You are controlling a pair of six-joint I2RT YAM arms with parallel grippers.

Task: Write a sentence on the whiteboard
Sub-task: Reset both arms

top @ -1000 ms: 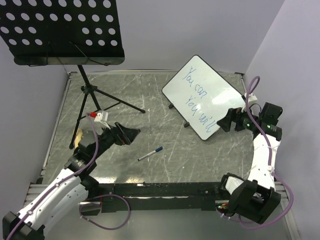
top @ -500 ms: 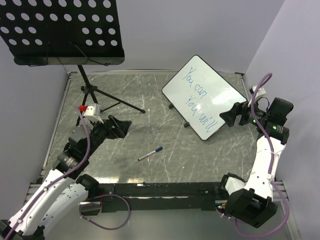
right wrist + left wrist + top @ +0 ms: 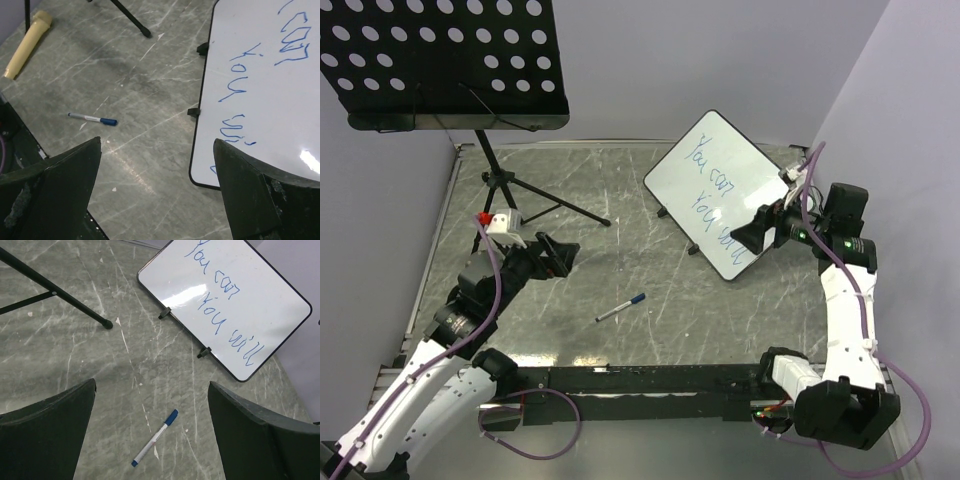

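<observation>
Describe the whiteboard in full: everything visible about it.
The whiteboard is a white, glossy rectangle with rounded corners and a thin black frame. It stands tilted on two small black feet on the grey marbled table, at the far right, turned diagonally. The sentence, in thin blue handwriting, runs in two lines reading roughly "You can / You will". The right gripper hovers open over its near corner, not holding it.

I can read one thing: the sentence (image 3: 210, 312), written by hand in thin blue marker on the whiteboard (image 3: 270, 295) at the far right of the table. The top line says "You can". The line under it says "You will". My right wrist view shows only bits of both lines.
</observation>
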